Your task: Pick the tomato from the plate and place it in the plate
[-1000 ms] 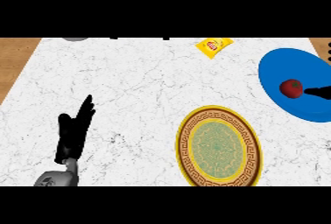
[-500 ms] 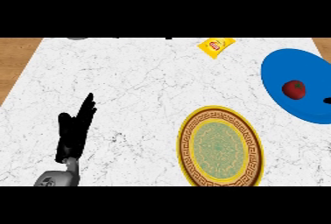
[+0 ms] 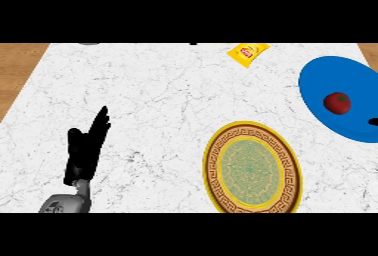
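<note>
A red tomato [image 3: 337, 102] lies on the blue plate [image 3: 332, 82] at the right edge of the counter. A green plate with a gold patterned rim [image 3: 252, 170] sits nearer, right of centre. My left hand [image 3: 85, 150] rests open at the lower left, fingers straight and pointing up, far from both plates. Of my right hand only a small black tip [image 3: 373, 120] shows at the right edge, just below and right of the tomato and apart from it; whether its fingers are open or shut is hidden.
A yellow snack packet [image 3: 247, 52] lies near the back edge of the white marble counter [image 3: 170, 100]. Wooden floor shows beyond the counter's left and right back corners.
My right hand has drawn back to the right, off the tomato, and now almost leaves the view. The tomato stays on the blue plate. The left hand has not moved.
</note>
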Robot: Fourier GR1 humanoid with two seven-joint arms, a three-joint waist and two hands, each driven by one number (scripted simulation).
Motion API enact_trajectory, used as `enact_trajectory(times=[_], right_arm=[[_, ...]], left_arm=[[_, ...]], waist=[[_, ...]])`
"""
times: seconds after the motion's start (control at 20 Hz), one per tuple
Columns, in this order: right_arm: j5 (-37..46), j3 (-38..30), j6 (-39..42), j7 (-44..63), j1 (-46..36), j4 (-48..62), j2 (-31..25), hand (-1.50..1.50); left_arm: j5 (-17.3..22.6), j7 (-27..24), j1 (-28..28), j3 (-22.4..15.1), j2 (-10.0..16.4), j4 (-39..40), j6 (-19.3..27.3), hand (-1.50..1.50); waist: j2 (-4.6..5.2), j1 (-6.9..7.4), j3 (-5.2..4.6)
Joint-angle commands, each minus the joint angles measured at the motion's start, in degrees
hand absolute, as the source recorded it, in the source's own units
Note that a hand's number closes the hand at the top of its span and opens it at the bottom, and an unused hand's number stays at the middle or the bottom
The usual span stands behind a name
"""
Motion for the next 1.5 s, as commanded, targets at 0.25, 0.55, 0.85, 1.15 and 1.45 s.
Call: enact_trajectory(times=[0.25,0.55,0.85,1.15,1.45], right_arm=[[1.1,1.5,-6.5,1.7,1.0,-0.2,0.9,-1.5],[0.9,1.3,-7.2,-1.0,4.1,0.4,0.4,-1.5],[1.1,1.5,-9.4,0.6,4.0,0.3,-0.9,-1.5],[0.7,0.9,-10.2,-0.8,6.3,0.7,-1.5,-1.5],[-0.6,-0.5,-8.6,1.5,6.1,1.3,-5.3,-1.5]], left_arm=[[-2.0,-0.7,0.9,-1.8,-1.5,-0.3,1.2,0.0],[-1.3,0.3,1.1,-1.6,-1.4,-1.4,0.5,0.0],[-1.2,-0.1,-1.4,0.5,-0.4,0.7,0.8,0.0],[-0.7,-1.6,2.3,-0.8,-1.2,-1.3,-0.1,0.0],[-0.5,1.2,0.3,-0.3,-0.5,-1.5,-0.5,0.0]], waist=[[0.06,0.05,-0.01],[0.17,0.35,0.1],[0.36,0.24,0.1],[0.26,0.63,0.16],[0.33,0.63,0.21]])
